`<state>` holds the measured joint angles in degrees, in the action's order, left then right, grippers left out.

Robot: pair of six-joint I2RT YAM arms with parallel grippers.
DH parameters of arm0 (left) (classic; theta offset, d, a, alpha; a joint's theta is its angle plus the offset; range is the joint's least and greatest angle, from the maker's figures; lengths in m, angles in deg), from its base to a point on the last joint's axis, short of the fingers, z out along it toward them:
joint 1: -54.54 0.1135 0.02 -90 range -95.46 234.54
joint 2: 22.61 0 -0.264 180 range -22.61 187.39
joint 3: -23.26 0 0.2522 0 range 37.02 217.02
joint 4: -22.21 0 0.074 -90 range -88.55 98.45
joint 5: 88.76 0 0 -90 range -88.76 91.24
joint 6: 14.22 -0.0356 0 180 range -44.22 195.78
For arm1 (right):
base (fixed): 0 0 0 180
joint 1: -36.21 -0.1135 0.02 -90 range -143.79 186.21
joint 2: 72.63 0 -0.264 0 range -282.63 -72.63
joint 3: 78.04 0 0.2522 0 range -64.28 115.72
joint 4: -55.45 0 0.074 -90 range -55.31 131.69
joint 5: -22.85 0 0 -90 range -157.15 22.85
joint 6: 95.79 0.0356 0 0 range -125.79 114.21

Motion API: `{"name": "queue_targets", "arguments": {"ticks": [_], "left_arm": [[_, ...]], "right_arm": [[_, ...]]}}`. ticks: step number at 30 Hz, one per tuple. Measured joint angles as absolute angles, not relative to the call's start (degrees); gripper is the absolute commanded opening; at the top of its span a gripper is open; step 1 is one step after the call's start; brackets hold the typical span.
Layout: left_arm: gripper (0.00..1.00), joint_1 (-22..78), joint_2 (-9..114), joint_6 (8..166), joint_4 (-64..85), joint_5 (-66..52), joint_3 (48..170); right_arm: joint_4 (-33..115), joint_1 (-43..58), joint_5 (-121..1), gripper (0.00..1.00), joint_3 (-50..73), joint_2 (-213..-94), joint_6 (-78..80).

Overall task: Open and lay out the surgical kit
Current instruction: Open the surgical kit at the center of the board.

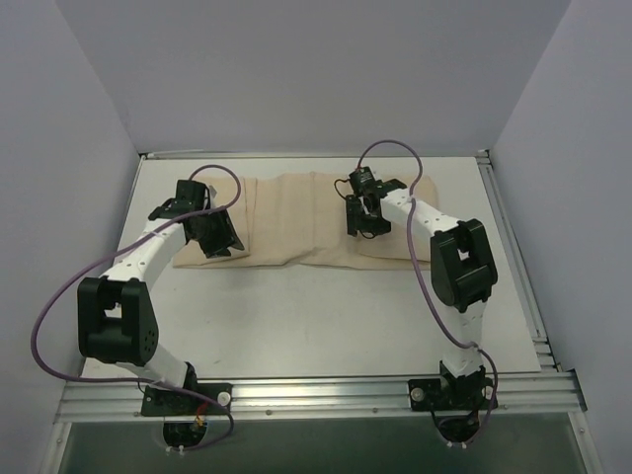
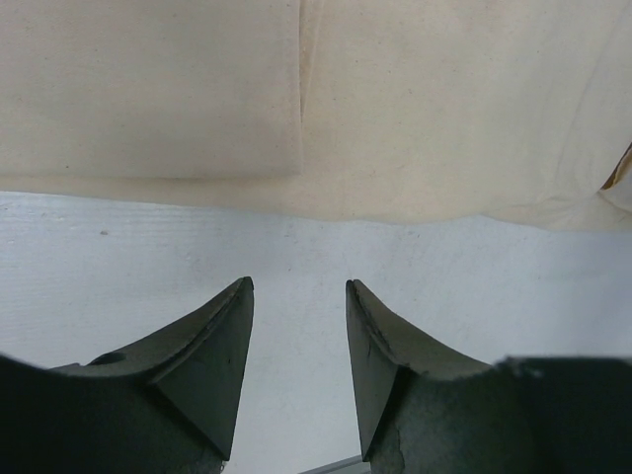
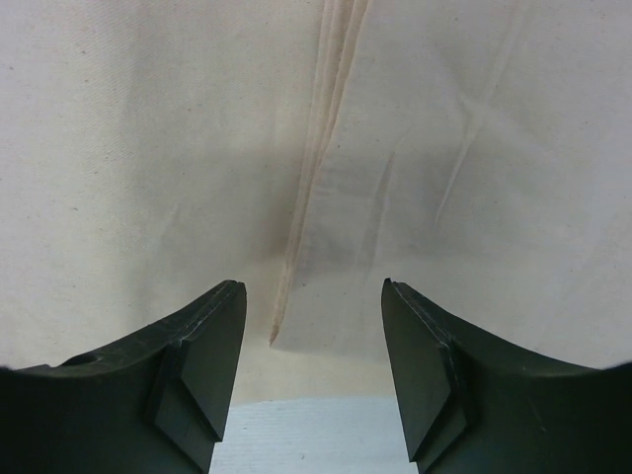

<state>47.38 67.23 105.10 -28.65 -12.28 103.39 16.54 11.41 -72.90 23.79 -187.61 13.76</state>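
The surgical kit shows as a beige cloth wrap, folded shut and lying flat across the back of the table. My left gripper hangs over the wrap's left front corner. In the left wrist view it is open over bare table, with the wrap's front edge just ahead. My right gripper hovers over the wrap's right half. In the right wrist view it is open and holds nothing, with a folded flap edge running between its fingers.
The white table is walled in by grey panels left, right and behind. An aluminium rail carries both arm bases along the near edge. Purple cables loop off each arm.
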Motion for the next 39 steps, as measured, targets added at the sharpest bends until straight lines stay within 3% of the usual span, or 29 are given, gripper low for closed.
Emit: {"name": "queue_targets", "arguments": {"ticks": [15, 18, 26, 27, 29, 35, 39], "left_arm": [[0.51, 47.4, 68.0, 105.1, -28.7, -12.3, 103.4], [0.51, 47.4, 68.0, 105.1, -28.7, -12.3, 103.4], [0.51, 47.4, 68.0, 105.1, -28.6, -12.3, 103.4], [0.51, 47.4, 68.0, 105.1, -28.6, -12.3, 103.4], [0.51, 47.4, 68.0, 105.1, -28.6, -12.3, 103.4], [0.49, 47.4, 68.1, 104.5, -28.7, -12.2, 103.4], [0.48, 47.4, 68.1, 103.0, -28.8, -11.8, 103.4]], "right_arm": [[15.8, 8.4, -75.2, 0.45, 22.4, -190.1, 14.2], [15.7, 8.3, -75.9, 0.33, 21.0, -190.1, 14.3], [15.8, 8.0, -77.9, 0.16, 19.7, -190.1, 14.7], [15.7, 8.0, -78.3, 0.07, 19.8, -190.1, 14.7], [15.3, 8.0, -79.2, 0.00, 20.1, -190.1, 14.5], [13.5, 11.9, -79.9, 0.00, 22.3, -188.6, 14.3], [13.0, 21.0, -81.1, 0.00, 22.3, -184.3, 13.8]]}}
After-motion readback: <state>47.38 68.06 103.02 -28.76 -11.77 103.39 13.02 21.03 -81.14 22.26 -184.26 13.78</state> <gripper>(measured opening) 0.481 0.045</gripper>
